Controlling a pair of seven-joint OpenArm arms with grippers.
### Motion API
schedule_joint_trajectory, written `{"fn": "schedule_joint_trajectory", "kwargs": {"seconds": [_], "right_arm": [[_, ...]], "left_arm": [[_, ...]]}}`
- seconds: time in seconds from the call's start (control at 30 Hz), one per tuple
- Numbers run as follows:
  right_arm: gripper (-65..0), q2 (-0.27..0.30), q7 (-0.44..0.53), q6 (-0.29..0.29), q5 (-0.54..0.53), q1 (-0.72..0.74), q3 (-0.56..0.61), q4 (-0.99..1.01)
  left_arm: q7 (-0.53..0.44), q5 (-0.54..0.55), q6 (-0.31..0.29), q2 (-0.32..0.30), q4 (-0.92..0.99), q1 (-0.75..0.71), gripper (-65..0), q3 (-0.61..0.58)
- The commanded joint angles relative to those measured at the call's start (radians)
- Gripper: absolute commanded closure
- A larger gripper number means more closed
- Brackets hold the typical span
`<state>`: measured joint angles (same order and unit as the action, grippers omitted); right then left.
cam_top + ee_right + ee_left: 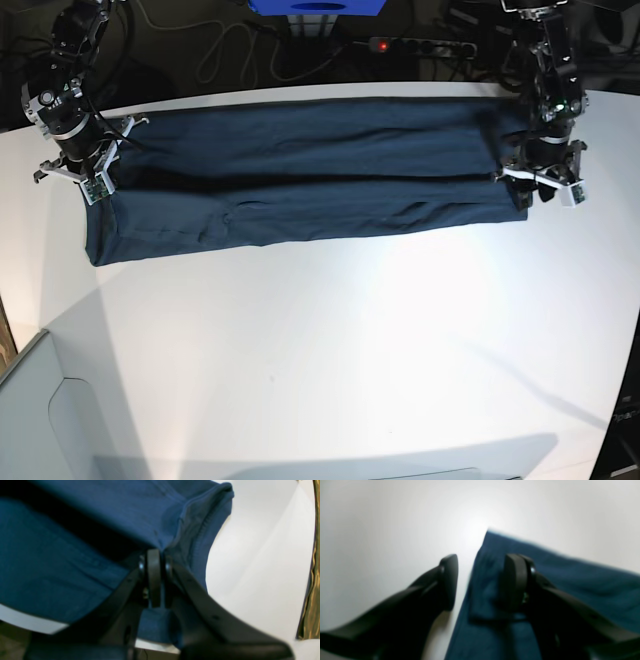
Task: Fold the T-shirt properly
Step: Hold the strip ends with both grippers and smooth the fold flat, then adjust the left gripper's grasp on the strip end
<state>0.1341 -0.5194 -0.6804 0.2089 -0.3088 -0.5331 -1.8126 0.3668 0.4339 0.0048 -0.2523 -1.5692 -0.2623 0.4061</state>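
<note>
Lengthwise fold looks done: T-shirt (300, 180) lies as a long band along the surface's (330, 350) far edge, left gripper (480, 580) jaws spread and empty, right gripper (155, 577) clamped on cloth; next, right lets go, then cross-fold.

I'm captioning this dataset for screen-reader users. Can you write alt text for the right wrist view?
Close up, the right gripper is shut on a bunched fold of the dark blue T-shirt, with a stitched hem curling up just beyond the black fingers. The white table shows to the right of the cloth.
</note>
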Motion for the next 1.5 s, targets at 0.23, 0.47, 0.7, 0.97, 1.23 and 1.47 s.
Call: {"fn": "schedule_joint_trajectory", "kwargs": {"seconds": [0.23, 0.47, 0.7, 0.97, 1.23, 1.47], "right_arm": [[-25.9, 0.012, 0.015, -0.018, -0.009, 0.0, -0.003, -0.017], [-40.2, 0.003, 0.015, -0.018, -0.01, -0.002, -0.031, -0.112], [-40.2, -0.057, 0.014, -0.018, -0.012, 0.033, -0.008, -0.192], [-37.8, -0.057, 0.021, -0.018, -0.01, 0.082, 0.067, 0.046], [-16.4, 0.008, 0.066, -0.018, -0.013, 0.07, 0.066, 0.199], [-14.0, 0.008, 0.06, -0.018, -0.013, 0.069, 0.067, 0.202]], "left_arm": [[-0.018, 0.007, -0.004, -0.006, -0.104, -0.048, -29.0, 0.057], [-0.018, 0.007, -0.006, 0.035, -0.093, -0.07, -35.5, 0.124], [-0.022, 0.009, -0.006, 0.063, -0.092, -0.093, -36.5, 0.119], [-0.019, 0.009, -0.006, 0.078, -0.092, -0.094, -36.5, 0.119], [-0.018, 0.009, -0.007, 0.098, -0.092, -0.094, -36.5, 0.118], [-0.016, 0.009, -0.007, 0.101, -0.092, -0.094, -36.5, 0.118]]}}
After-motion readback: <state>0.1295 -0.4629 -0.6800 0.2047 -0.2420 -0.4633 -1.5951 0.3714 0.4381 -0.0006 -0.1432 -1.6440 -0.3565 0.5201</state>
